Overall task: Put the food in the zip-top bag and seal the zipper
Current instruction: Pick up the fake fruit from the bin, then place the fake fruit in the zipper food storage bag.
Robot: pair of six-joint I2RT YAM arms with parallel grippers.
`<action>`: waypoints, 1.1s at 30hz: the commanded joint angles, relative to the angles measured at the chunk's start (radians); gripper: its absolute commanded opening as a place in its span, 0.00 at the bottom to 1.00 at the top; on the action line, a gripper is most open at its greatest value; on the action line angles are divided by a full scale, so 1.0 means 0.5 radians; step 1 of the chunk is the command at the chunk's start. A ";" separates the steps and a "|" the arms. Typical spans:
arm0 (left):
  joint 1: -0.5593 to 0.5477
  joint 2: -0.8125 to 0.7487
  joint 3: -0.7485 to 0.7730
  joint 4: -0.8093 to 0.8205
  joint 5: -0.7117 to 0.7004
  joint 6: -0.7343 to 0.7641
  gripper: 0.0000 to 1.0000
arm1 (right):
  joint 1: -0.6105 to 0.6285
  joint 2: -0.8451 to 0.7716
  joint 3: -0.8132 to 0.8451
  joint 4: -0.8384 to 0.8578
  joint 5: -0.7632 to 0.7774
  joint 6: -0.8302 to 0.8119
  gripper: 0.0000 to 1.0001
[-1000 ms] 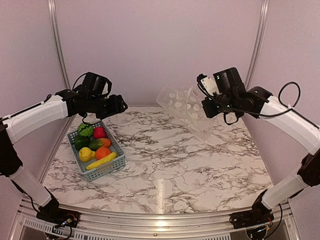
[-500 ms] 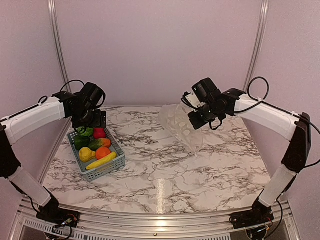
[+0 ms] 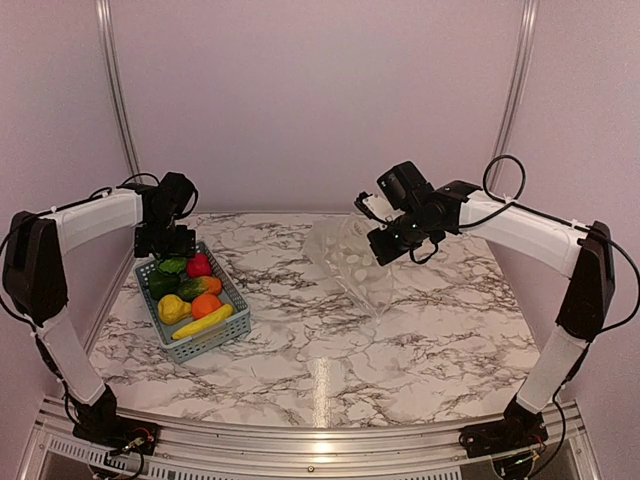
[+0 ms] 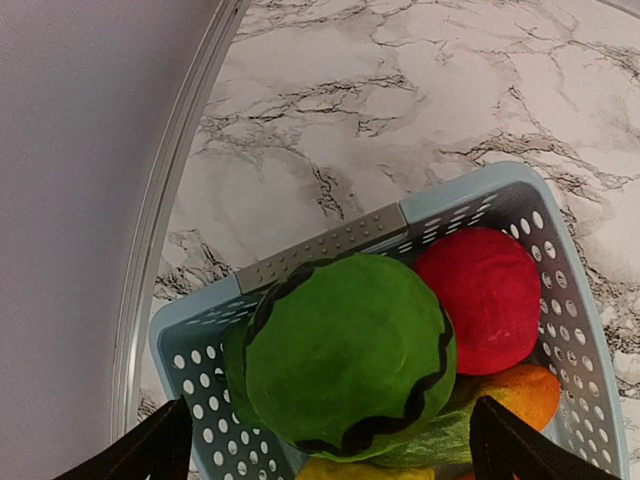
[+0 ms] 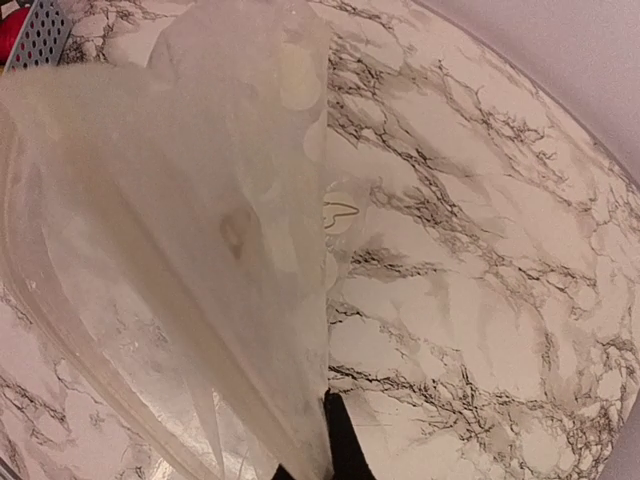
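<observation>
The food lies in a grey-blue slotted basket at the left: a green round piece, a red one, and orange and yellow ones below them. My left gripper hangs open just over the basket's far end, one finger on each side of the green piece, touching nothing. My right gripper is shut on the clear zip-top bag, which hangs with its lower end on the marble. In the right wrist view the bag fills the left half; a thicker strip, perhaps the zipper, curves along its edge.
The marble table has a metal rail along its left edge, close behind the basket. Pink walls enclose the back and sides.
My left arm has pulled back and dropped over the basket's far end, its jaws opening wider. My right arm has carried the bag down and toward the table's middle.
</observation>
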 commanded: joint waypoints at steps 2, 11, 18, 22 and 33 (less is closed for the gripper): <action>0.055 0.139 0.051 0.097 0.124 0.074 0.99 | 0.018 0.000 0.070 0.025 -0.059 0.046 0.00; 0.088 0.206 0.048 0.162 0.169 0.064 0.82 | 0.020 -0.009 0.109 -0.027 -0.061 0.064 0.00; 0.082 0.074 0.054 0.111 0.256 0.053 0.64 | 0.018 0.020 0.152 -0.051 -0.059 0.087 0.00; 0.031 -0.130 0.088 0.101 0.459 -0.021 0.61 | 0.020 0.057 0.235 -0.098 -0.054 0.115 0.00; -0.577 -0.430 -0.233 1.645 1.648 -0.605 0.52 | 0.029 0.247 0.490 -0.168 -0.168 0.235 0.00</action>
